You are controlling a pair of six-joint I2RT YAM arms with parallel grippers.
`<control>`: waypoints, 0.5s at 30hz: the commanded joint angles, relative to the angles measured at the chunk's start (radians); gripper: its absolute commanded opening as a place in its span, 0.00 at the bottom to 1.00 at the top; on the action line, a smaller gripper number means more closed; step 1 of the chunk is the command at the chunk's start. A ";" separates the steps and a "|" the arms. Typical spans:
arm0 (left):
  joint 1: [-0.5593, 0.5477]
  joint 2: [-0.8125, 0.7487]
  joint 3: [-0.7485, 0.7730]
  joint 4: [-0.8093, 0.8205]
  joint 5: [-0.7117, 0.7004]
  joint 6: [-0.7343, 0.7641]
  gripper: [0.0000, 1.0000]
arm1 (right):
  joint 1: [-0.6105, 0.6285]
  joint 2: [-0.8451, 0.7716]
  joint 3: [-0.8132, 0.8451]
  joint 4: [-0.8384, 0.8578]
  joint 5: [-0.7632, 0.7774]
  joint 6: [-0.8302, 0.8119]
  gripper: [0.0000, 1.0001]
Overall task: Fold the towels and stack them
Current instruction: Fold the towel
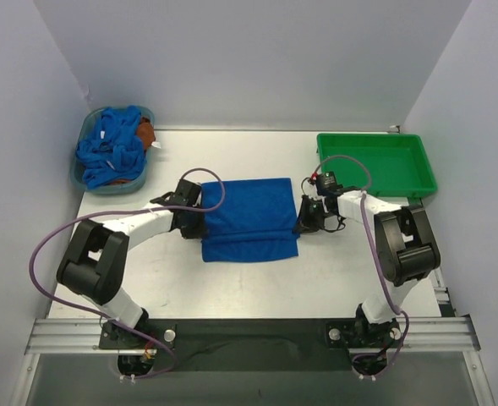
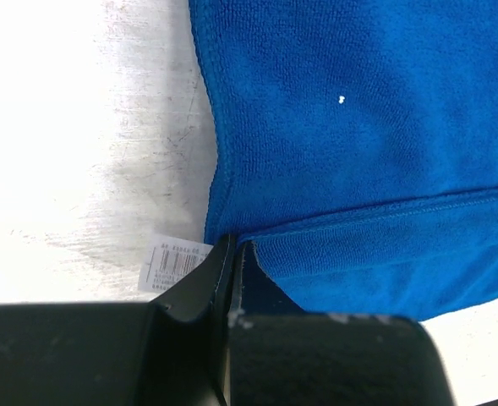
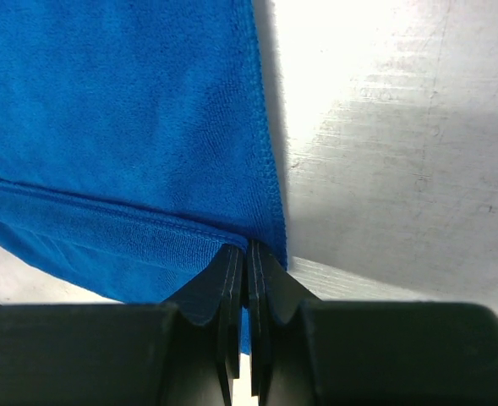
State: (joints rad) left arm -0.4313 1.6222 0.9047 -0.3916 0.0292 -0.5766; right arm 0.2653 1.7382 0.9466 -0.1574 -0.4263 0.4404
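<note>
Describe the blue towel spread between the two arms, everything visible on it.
The towel is royal-blue terry with stitched hems, lying on the white table, folded over itself so a strip of the lower layer shows along the near side. A white printed tag sticks out at its left edge. The left pincer and right pincer are shut on its opposite side edges.
</note>
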 commanded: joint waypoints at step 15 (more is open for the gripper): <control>0.031 -0.292 0.106 -0.276 -0.192 0.084 0.00 | -0.021 -0.299 0.011 -0.142 0.164 -0.034 0.00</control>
State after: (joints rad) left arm -0.4313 1.3804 0.9863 -0.5148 -0.0051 -0.5385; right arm 0.2695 1.4956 0.9512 -0.2005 -0.4202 0.4305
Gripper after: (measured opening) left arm 0.036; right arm 0.043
